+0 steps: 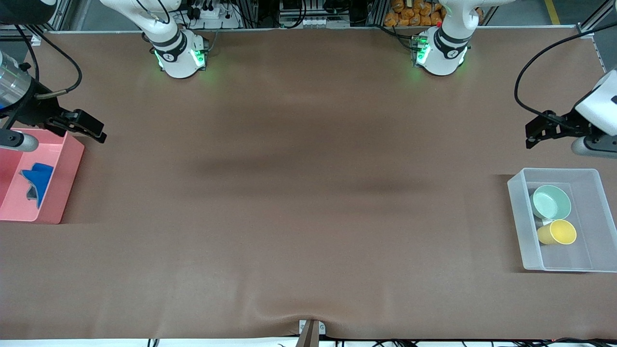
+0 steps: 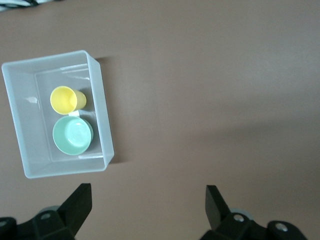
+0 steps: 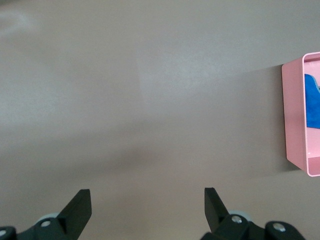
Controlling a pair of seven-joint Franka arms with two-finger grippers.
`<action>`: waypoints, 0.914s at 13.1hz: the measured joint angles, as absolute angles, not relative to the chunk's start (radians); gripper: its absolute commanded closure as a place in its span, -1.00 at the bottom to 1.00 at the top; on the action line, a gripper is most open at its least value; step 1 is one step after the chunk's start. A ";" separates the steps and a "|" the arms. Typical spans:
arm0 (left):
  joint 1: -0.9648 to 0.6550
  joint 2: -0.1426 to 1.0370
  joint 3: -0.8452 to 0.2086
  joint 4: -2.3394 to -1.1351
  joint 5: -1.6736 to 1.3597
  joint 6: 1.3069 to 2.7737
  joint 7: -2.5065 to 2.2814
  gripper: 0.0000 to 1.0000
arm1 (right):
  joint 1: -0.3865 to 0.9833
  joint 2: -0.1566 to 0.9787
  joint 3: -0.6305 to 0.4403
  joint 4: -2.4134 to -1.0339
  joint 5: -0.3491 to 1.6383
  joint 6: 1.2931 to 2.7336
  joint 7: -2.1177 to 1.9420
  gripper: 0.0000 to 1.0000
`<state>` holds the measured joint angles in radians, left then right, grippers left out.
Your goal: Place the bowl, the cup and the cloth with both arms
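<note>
The mint-green bowl (image 1: pixel 552 201) (image 2: pixel 73 135) and the yellow cup (image 1: pixel 558 233) (image 2: pixel 67 99), which stands upright, rest together in a clear plastic bin (image 1: pixel 519 219) (image 2: pixel 98 100) at the left arm's end of the table. A blue cloth (image 1: pixel 37 179) (image 3: pixel 312 102) lies in a pink tray (image 1: pixel 67 173) (image 3: pixel 292 115) at the right arm's end. My left gripper (image 1: pixel 534 132) (image 2: pixel 148 192) hangs open over bare table beside the bin, holding nothing. Over the table next to the pink tray, my right gripper (image 1: pixel 94 129) (image 3: pixel 147 196) is open too, nothing between its fingers.
A brown mat (image 1: pixel 308 193) covers the whole table. The two arm bases (image 1: pixel 181 58) (image 1: pixel 441 53) glow green along the edge farthest from the front camera. A small bracket (image 1: pixel 311 330) sits at the mat's nearest edge.
</note>
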<state>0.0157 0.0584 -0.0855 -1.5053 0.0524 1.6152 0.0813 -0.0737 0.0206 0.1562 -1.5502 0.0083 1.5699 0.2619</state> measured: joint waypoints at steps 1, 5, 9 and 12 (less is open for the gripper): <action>0.013 0.039 -0.072 -1.526 0.047 1.613 0.081 -1.00 | -0.074 0.021 0.156 -1.550 0.008 1.569 0.262 -1.00; 0.003 -0.008 -0.069 -1.589 0.045 1.602 0.081 -1.00 | -0.074 0.027 0.155 -1.550 0.008 1.566 0.262 -1.00; -0.007 -0.008 -0.069 -1.599 0.045 1.602 0.080 -1.00 | -0.074 0.028 0.155 -1.550 0.008 1.542 0.262 -1.00; -0.008 -0.008 -0.069 -1.596 0.045 1.602 0.049 -1.00 | -0.076 0.028 0.146 -1.549 0.008 1.541 0.262 -1.00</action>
<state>-0.0081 -0.0082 -0.0687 -1.5958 0.0448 1.6024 0.0488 -0.0760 0.0281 0.1460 -1.5490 0.0081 1.5407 0.2619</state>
